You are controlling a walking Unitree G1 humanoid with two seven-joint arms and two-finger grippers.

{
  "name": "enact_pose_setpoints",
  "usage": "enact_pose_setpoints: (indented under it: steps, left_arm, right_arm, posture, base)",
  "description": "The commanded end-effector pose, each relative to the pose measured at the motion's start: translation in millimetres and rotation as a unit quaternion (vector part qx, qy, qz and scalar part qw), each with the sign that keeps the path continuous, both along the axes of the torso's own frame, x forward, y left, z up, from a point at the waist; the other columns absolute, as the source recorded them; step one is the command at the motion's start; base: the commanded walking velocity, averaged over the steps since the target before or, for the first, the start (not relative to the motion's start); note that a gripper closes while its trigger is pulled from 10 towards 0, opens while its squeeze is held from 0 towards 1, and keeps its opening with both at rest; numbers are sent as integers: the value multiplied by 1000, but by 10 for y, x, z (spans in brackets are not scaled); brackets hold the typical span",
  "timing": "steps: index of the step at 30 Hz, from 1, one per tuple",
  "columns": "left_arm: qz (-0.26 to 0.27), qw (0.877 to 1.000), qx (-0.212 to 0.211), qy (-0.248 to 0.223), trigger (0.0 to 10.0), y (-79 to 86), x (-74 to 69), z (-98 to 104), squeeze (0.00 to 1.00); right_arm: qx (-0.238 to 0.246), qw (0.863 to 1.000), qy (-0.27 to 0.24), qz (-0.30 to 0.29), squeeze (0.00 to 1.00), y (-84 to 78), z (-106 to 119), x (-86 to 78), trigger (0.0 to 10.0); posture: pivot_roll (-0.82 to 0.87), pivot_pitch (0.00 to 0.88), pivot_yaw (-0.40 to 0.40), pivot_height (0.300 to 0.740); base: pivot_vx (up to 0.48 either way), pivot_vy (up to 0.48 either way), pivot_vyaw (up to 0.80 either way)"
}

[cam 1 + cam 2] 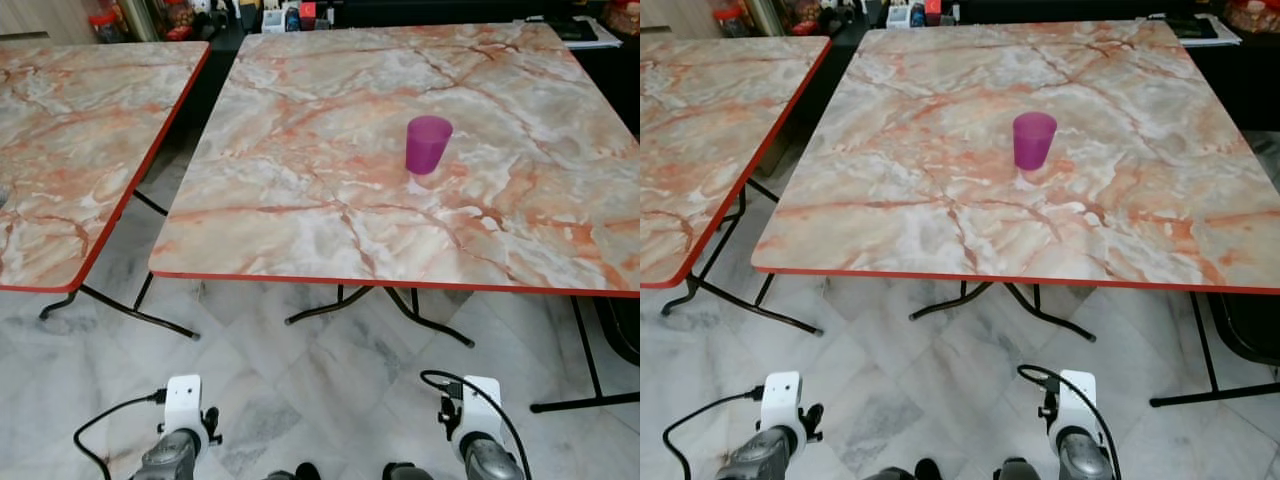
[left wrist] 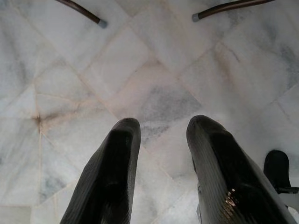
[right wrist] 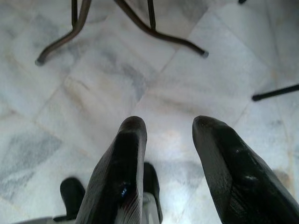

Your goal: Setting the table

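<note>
Both arms hang low at the bottom of the head views, wrists pointing down at the marble floor. From the wrist cameras, the left end effector has its two black fingers apart with nothing between them, and the right end effector is likewise spread and empty over the tiles.

Ahead and above them stands the desk, its marbled top edged in red, and on it a purple cup, upright, its long axis vertical, well in from the near edge and toward the right half. A second desk stands just to the left.

Judging by position, the cup lies forward and up from both end effectors, and the right arm looks nearer; reaching it would call for raising that arm over the desk edge first.
</note>
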State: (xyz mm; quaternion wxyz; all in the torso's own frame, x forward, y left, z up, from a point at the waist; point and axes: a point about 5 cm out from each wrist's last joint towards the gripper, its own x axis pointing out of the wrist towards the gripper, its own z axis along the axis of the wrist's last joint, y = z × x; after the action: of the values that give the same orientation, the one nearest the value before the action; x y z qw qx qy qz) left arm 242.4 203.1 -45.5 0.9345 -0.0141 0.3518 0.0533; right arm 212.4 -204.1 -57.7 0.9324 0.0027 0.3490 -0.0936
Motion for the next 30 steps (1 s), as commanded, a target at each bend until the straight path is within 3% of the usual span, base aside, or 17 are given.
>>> enact_pose_setpoints:
  steps: [1,14,30]
  left_arm:
    - [-3,1000,13,24,10000,1,-79,-62,0]
    - [-6,1000,14,20,10000,-28,-98,-75,0]
    - [-9,1000,8,8,10000,-79,-28,-34,0]
  right_arm:
    - [11,1000,14,-3,0,34,-63,-82,10000]
    - [13,1000,11,-5,0,57,-79,-81,10000]
    - [15,999,24,-27,0,35,-116,-128,10000]
  posture:
    - [-160,165,92,740]
    - [-161,149,89,740]
    - [-158,127,83,740]
  base:
    - [0,0,0]
    - [0,-226,0]
    - [0,-391,0]
